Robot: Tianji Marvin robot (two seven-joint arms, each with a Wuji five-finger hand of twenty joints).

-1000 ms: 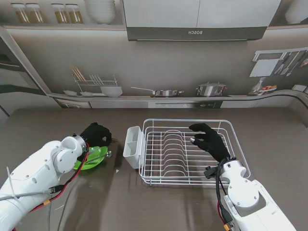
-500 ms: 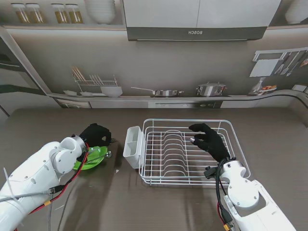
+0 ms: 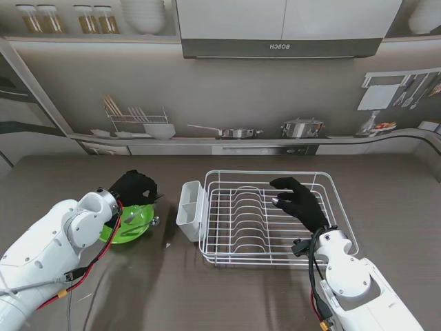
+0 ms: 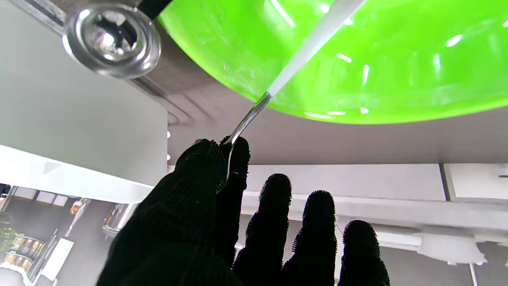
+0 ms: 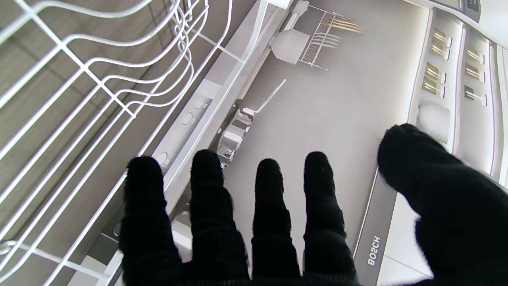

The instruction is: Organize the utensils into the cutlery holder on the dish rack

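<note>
My left hand hovers over the far edge of a green bowl at the left of the table. In the left wrist view the thumb and forefinger of that hand pinch the metal end of a utensil, whose white handle runs across the green bowl. The white cutlery holder hangs on the left side of the white wire dish rack. My right hand floats above the rack's right half, fingers spread, holding nothing.
A small round shiny utensil end sticks out over the bowl's rim toward the holder, also visible in the left wrist view. The rack wires sit close under my right hand. A printed kitchen backdrop stands behind the table.
My left hand has drawn up and slightly farther from me, and more of the green bowl now shows. The right hand has stayed put.
</note>
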